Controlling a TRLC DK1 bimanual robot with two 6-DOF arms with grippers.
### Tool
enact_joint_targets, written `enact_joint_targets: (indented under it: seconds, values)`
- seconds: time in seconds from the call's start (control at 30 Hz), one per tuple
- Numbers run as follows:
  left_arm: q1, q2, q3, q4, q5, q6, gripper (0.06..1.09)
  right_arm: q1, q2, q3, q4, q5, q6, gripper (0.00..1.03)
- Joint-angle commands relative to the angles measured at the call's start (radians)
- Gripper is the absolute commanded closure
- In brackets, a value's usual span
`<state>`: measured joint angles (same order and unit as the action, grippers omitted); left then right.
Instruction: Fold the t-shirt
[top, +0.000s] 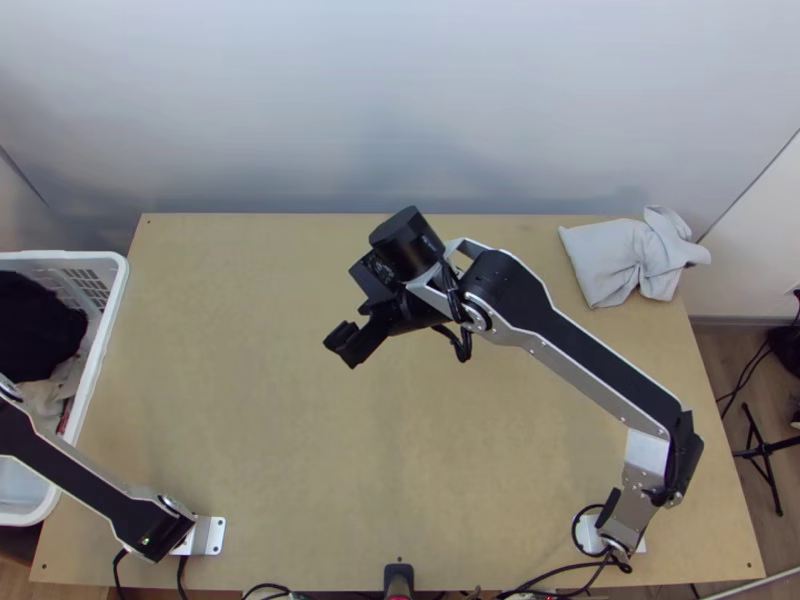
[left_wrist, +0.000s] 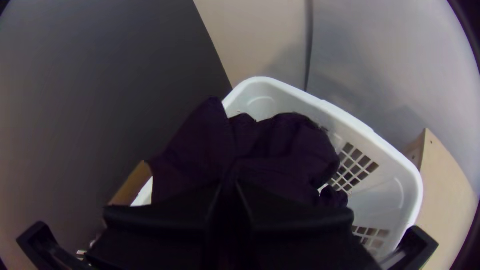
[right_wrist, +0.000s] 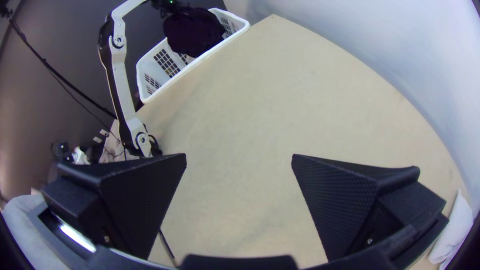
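Seen from the top view, with twelve at the far edge of the wooden table (top: 240, 420), the white plastic laundry basket (top: 121, 280) stood at nine o'clock. There the left gripper (left_wrist: 228, 192) was closed on a dark purple garment (left_wrist: 285, 150), bunched between its fingers and hanging in loose folds at the basket; whether it was the t-shirt, I couldn't tell. The right gripper (top: 345, 343), toward eleven from the table's middle, had its fingers wide apart, holding nothing. A pale grey cloth (top: 605, 262) lay partly folded at two o'clock.
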<state>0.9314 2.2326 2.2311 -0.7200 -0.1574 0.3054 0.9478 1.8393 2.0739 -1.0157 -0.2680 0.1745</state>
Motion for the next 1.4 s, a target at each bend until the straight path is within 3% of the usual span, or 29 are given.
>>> enact_joint_targets:
  seconds: [0.0, 0.07, 0.1, 0.17, 0.2, 0.23, 0.3, 0.33, 0.47, 0.57, 0.73, 0.83, 1.03, 1.37]
  values:
    - [-0.025, -0.093, -0.014, -0.183, 0.079, -0.043, 0.87, -0.001, -0.017, 0.005, 0.0, 0.024, -0.013, 0.05]
    - [-0.026, -0.108, -0.016, -0.286, 0.137, -0.057, 0.48, -0.001, -0.02, 0.003, 0.0, 0.029, -0.015, 0.05]
    - [-0.026, -0.114, -0.016, -0.338, 0.168, -0.068, 0.39, -0.001, -0.022, 0.002, 0.0, 0.036, -0.017, 0.05]
    - [-0.019, -0.136, -0.019, -0.418, 0.272, -0.078, 0.42, -0.001, -0.026, -0.001, 0.0, 0.046, -0.02, 0.05]
    - [-0.014, -0.149, -0.027, -0.434, 0.317, -0.08, 0.51, -0.001, -0.029, -0.003, 0.0, 0.046, -0.021, 0.05]
    - [-0.014, -0.162, -0.033, -0.449, 0.349, -0.081, 0.62, -0.001, -0.032, -0.006, 0.0, 0.047, -0.023, 0.05]
    - [-0.014, -0.18, -0.044, -0.483, 0.397, -0.068, 0.97, -0.001, -0.035, -0.011, 0.0, 0.053, -0.024, 0.05]
    - [-0.016, -0.185, -0.045, -0.503, 0.415, -0.063, 1.05, -0.003, -0.037, -0.012, 0.0, 0.055, -0.024, 0.05]
    - [-0.022, -0.2, -0.091, -0.519, 0.429, -0.06, 1.02, -0.003, -0.038, -0.014, 0.0, 0.056, -0.024, 0.05]
    - [-0.003, -0.199, -0.116, -0.512, 0.429, -0.054, 0.79, -0.001, -0.041, -0.021, -0.001, 0.056, -0.026, 0.05]
    - [0.05, -0.137, -0.159, -0.495, 0.441, -0.019, 0.64, -0.003, -0.054, -0.048, -0.001, 0.056, -0.03, 0.05]
    - [0.075, -0.071, -0.185, -0.476, 0.441, -0.009, 0.64, -0.003, -0.06, -0.063, -0.001, 0.056, -0.032, 0.05]
    - [0.135, 0.056, -0.268, -0.223, 0.453, -0.023, 0.63, -0.001, -0.068, -0.074, -0.006, 0.056, -0.032, 0.05]
    - [0.138, 0.191, -0.39, -0.033, 0.28, 0.08, 0.63, 0.0, -0.066, -0.094, -0.009, 0.056, -0.033, 0.05]
